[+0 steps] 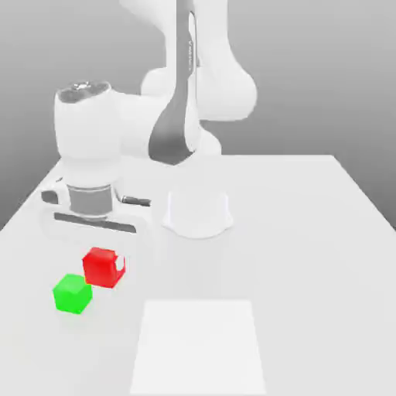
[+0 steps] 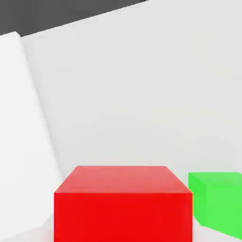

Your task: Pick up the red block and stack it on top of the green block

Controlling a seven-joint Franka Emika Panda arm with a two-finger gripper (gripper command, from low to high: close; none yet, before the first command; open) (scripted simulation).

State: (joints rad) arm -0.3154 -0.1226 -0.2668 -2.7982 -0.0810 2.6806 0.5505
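End effector (image 1: 104, 251): I see it clamped on the red block (image 1: 103, 267).
Red block: beside the green block (image 1: 72, 293), above the bench (image 1: 309, 232).

White table (image 1: 309, 232), green block (image 1: 72, 294)

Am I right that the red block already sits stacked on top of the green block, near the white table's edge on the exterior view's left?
Not stacked. In the exterior view the red block is beside the green block, not on top of it. The rest holds: both are near the white table edge on that view's left.
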